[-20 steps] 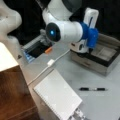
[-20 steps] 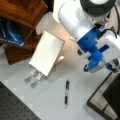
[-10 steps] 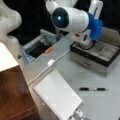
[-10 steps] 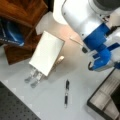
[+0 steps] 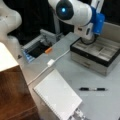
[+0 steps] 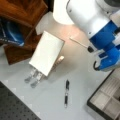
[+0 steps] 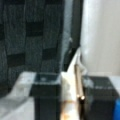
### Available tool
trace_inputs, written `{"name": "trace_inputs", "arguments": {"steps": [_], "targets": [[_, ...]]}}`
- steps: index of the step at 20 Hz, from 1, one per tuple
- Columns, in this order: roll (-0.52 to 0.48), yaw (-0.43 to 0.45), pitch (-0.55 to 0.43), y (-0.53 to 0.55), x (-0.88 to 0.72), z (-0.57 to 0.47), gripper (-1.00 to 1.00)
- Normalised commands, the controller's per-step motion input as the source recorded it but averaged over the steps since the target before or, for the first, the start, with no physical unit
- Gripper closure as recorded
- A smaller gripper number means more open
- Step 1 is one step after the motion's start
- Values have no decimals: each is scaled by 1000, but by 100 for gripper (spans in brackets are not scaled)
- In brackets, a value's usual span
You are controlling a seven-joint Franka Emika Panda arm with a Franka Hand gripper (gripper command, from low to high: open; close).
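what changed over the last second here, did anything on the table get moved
Only the arm and the box's lid moved, the lid opening further: in a front view the arm swung toward the right and top, over the compartment tray. The pincer shows in the wrist view. Nothing was picked up or released. The pen, the notebook and the white cable stayed put.
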Motion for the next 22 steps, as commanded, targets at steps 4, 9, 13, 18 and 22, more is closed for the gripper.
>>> {"name": "trace_inputs", "arguments": {"steps": [4,9,13,18,22], "targets": [[-68,97,79,387,-274,138,100],[-46,74,84,420,-307,55,100],[-38,52,77,322,-309,-66,100],[-36,14,80,366,-299,-146,-100],[-60,-29,90,485,-294,-176,-100]]}}
